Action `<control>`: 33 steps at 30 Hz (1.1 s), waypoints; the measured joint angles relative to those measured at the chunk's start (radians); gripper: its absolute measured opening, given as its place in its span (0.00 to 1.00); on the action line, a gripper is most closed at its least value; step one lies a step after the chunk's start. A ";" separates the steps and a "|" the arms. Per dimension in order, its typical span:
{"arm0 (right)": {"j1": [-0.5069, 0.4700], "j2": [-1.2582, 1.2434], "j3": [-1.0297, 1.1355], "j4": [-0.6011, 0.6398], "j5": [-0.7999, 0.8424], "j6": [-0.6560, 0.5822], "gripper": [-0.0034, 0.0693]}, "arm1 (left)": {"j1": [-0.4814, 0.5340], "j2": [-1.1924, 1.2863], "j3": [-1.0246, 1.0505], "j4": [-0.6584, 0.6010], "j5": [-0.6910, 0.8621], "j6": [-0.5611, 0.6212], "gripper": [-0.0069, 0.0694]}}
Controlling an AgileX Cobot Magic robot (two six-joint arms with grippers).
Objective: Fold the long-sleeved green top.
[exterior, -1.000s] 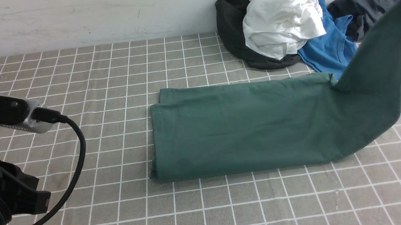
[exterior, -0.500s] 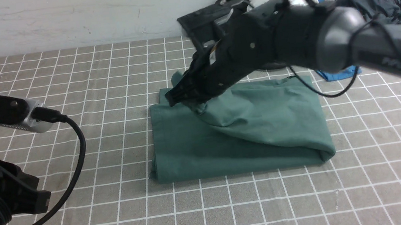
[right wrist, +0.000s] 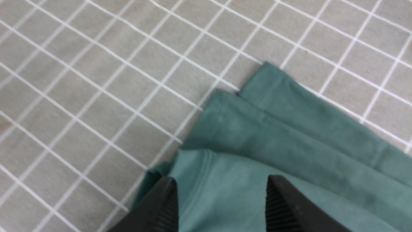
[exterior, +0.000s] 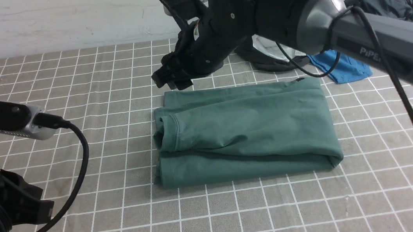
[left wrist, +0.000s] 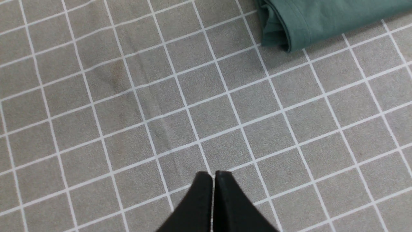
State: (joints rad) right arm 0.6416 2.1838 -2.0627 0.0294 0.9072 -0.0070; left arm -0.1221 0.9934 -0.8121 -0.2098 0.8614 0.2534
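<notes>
While the green long-sleeved top [exterior: 246,132] lay folded into a rough rectangle near the middle of the checked tablecloth [exterior: 108,84], the right gripper [exterior: 170,79] was held just above its far left corner, apart from the cloth. In the right wrist view its two ribbed fingers [right wrist: 161,206] were seen spread wide over the upper fold, with nothing between them. The left gripper [left wrist: 213,175] was kept well to the left of the top, its fingertips pressed together above bare tablecloth. A hemmed edge of the top was seen rolled at the left end of the fold. A pile of clothes [exterior: 393,4] was left against the far wall.
</notes>
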 joint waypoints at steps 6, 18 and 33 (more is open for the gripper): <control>-0.001 0.080 0.036 0.067 0.006 -0.003 0.22 | 0.000 -0.064 0.000 -0.088 -0.032 0.082 0.08; 0.048 0.107 0.014 0.356 -0.010 -0.258 0.03 | 0.000 -0.451 0.160 -0.182 -0.281 0.286 0.08; -0.056 -0.537 -0.036 -0.248 0.349 -0.136 0.03 | 0.000 -0.693 0.415 -0.183 -0.455 0.316 0.08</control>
State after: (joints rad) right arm 0.5852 1.6465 -2.0991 -0.2191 1.2563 -0.1428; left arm -0.1221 0.3003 -0.3973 -0.3928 0.4065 0.5691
